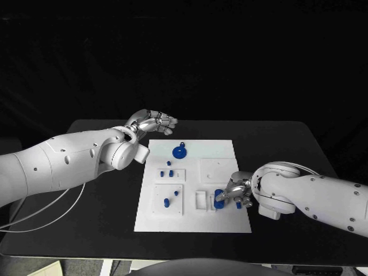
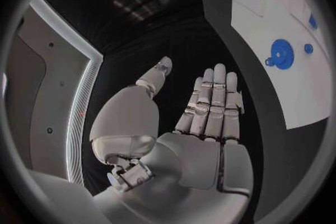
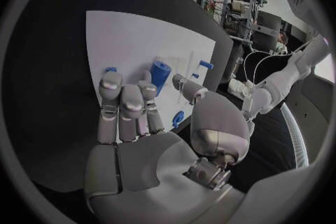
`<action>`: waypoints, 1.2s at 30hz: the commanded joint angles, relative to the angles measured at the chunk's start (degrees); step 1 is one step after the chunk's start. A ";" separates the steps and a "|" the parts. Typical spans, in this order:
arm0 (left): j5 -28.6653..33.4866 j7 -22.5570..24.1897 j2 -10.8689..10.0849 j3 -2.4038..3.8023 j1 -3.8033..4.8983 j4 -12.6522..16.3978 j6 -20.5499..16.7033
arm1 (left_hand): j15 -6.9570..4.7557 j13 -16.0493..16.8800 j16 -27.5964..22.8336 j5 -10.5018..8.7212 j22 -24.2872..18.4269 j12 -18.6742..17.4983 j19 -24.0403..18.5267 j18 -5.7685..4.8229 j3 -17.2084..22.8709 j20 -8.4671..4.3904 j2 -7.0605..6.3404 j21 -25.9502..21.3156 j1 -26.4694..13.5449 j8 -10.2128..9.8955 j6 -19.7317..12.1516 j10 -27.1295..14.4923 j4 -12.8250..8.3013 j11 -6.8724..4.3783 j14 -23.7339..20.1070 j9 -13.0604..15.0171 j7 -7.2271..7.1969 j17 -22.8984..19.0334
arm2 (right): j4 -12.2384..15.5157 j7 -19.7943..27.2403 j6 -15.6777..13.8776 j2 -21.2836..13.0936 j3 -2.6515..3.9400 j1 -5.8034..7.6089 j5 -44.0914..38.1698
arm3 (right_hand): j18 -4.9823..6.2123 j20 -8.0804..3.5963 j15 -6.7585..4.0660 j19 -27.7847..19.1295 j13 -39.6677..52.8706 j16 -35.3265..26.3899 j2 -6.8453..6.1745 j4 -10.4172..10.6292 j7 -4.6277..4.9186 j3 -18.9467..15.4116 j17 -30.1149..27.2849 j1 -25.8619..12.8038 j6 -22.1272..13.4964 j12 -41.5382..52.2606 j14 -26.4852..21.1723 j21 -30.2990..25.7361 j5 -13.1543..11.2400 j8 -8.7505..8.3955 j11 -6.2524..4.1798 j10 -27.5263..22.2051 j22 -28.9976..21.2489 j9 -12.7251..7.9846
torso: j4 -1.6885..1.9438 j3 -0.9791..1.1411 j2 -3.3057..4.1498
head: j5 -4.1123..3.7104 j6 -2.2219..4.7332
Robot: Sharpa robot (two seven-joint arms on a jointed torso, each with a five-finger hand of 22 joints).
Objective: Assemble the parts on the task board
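Your right hand (image 1: pixel 234 192) is the nearer one — fingers spread, holding nothing, hovering just beside the blue cylinder (image 3: pixel 160 74) lying on its side (near board corner); left hand (image 1: pixel 151 122) idles apart, loosely curled, holding nothing.

White task board (image 1: pixel 217 154) flat mid-table, blue disc part (image 1: pixel 179 152) near its far edge, small blue parts (image 1: pixel 171 173) scattered

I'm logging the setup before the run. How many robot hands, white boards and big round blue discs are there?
Silver many-fingered hands: 2 (left robot hand, right robot hand)
White flat task board: 1
Large round blue disc part: 1
Total: 4
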 commanded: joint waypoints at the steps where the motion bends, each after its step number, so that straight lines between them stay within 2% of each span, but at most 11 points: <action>1: 0.33 0.37 0.05 0.04 0.04 0.16 0.70 | 0.19 -0.01 -0.35 0.09 0.06 -0.35 0.34 0.67 -0.13 0.17 -0.05 -0.39 -0.53 0.39 -0.37 0.07 0.23 0.34 0.20 -0.05 1.32 0.08 | -0.34 -0.61 1.77 0.18 0.00 0.01 0.94 | 3.04 -0.04 -0.43 0.13 0.07 -0.23 -0.02 0.04 0.18 0.18 0.06 -0.56 0.53 0.05 -0.08 0.39 -0.31 0.16 -0.15 0.03 0.72 0.06 | 0.00 -0.02 0.00 | 0.00 0.07; 6: 0.33 0.35 -0.02 0.04 0.04 0.19 0.65 | 0.19 -0.01 -0.36 0.09 0.07 -0.35 0.34 0.67 -0.13 0.17 -0.06 -0.40 -0.53 0.40 -0.38 0.08 0.22 0.35 0.21 -0.06 1.32 0.10 | -2.45 -1.01 3.17 0.80 -0.02 0.11 1.13 | 3.05 -0.02 -0.41 0.10 0.06 -0.31 -0.07 0.19 0.21 0.19 0.11 -0.89 0.40 -0.06 -0.08 0.42 -0.31 -0.01 -0.13 -0.05 0.71 0.06 | -0.01 -0.03 0.00 | -0.13 0.05; 16: 0.33 0.27 0.07 0.04 0.05 0.13 0.71 | 0.19 -0.01 -0.38 0.09 0.10 -0.36 0.35 0.67 -0.13 0.17 -0.06 -0.42 -0.53 0.41 -0.38 0.08 0.23 0.35 0.22 -0.06 1.32 0.13 | -2.83 -0.81 3.23 2.05 -0.03 0.10 0.99 | 3.05 0.04 -0.31 -0.10 0.04 -0.52 -0.51 0.28 0.31 0.12 0.17 -1.40 0.16 -0.26 -0.12 0.41 -0.31 -0.32 -0.03 -0.27 0.70 0.09 | -0.01 0.07 0.06 | -0.30 0.01; 19: 0.33 0.21 0.09 0.04 0.05 0.11 0.76 | 0.19 -0.01 -0.39 0.09 0.11 -0.36 0.35 0.67 -0.14 0.18 -0.06 -0.43 -0.54 0.41 -0.38 0.08 0.24 0.35 0.22 -0.06 1.33 0.14 | -3.05 -0.53 3.28 2.74 -0.05 0.08 -0.77 | 3.05 0.09 -0.24 -0.20 0.04 -0.66 -0.93 0.53 0.40 0.03 0.20 -1.87 -0.07 -0.37 -0.14 0.40 -0.31 -0.54 0.06 -0.41 0.67 0.10 | -0.01 0.08 0.08 | -0.37 0.02; 25: 0.33 0.10 0.10 0.04 0.05 0.05 0.83 | 0.20 -0.01 -0.40 0.09 0.12 -0.37 0.36 0.67 -0.14 0.18 -0.06 -0.44 -0.57 0.42 -0.39 0.08 0.26 0.35 0.22 -0.06 1.33 0.16 | -3.26 -0.32 3.15 3.40 -0.11 -0.04 -2.66 | 3.05 0.16 0.00 -0.39 0.08 -0.94 -2.84 1.35 0.65 -1.21 0.31 -3.60 -0.72 -0.54 -0.20 0.38 -0.30 -1.08 0.30 -0.73 0.62 0.17 | 0.05 0.05 0.11 | -0.33 -0.12; 28: 0.33 0.08 0.13 0.04 0.05 0.06 0.87 | 0.20 -0.01 -0.41 0.09 0.13 -0.38 0.36 0.67 -0.15 0.18 -0.06 -0.45 -0.58 0.42 -0.40 0.08 0.27 0.35 0.22 -0.06 1.33 0.17 | -3.91 -0.45 3.66 3.82 -0.11 -0.04 -3.47 | 3.05 0.12 0.07 -0.52 0.15 -1.01 -3.00 1.66 0.74 -2.71 0.44 -4.75 -1.02 -0.54 -0.23 0.40 -0.30 -1.31 0.37 -0.87 0.61 0.28 | 0.00 0.03 0.08 | -0.31 -0.13; 30: 0.33 0.07 0.19 0.04 0.05 0.05 0.90 | 0.20 -0.01 -0.42 0.09 0.14 -0.38 0.36 0.67 -0.15 0.18 -0.06 -0.45 -0.59 0.42 -0.40 0.08 0.27 0.35 0.22 -0.06 1.33 0.17 | -4.62 -0.81 4.39 4.37 -0.21 -0.04 -4.57 | 3.05 -0.01 0.10 -0.76 0.23 -1.07 -2.57 1.33 0.77 -4.25 0.58 -5.30 -1.24 -0.56 -0.32 0.39 -0.30 -1.49 0.40 -1.04 0.63 0.41 | -0.01 0.00 0.05 | -0.36 -0.13; 32: 0.33 0.08 0.23 0.04 0.05 0.07 0.94 | 0.20 -0.01 -0.42 0.09 0.14 -0.38 0.36 0.67 -0.15 0.18 -0.06 -0.46 -0.60 0.43 -0.40 0.08 0.28 0.35 0.22 -0.06 1.33 0.18 | -5.24 -1.09 4.16 4.78 -0.78 -0.05 -5.84 | 3.05 -0.20 0.15 -1.21 0.33 -1.16 -1.70 0.54 0.81 -6.80 0.80 -6.18 -1.69 -0.60 -0.48 0.36 -0.26 -1.83 0.52 -1.35 0.67 0.56 | -0.02 -0.01 0.04 | -0.38 -0.13; 36: 0.33 0.04 0.17 0.04 0.05 0.07 0.93 | 0.20 -0.01 -0.43 0.09 0.15 -0.38 0.36 0.67 -0.15 0.18 -0.06 -0.47 -0.61 0.43 -0.40 0.08 0.29 0.35 0.23 -0.06 1.33 0.19 | -6.04 -1.01 4.29 5.14 -1.09 -0.33 -5.67 | 3.05 -0.69 0.06 -2.05 0.47 -1.39 0.78 -2.03 0.77 -11.81 1.23 -7.48 -1.68 -0.64 -0.75 0.25 -0.20 -2.14 0.30 -1.72 0.69 0.97 | 0.08 0.00 0.07 | -0.44 -0.05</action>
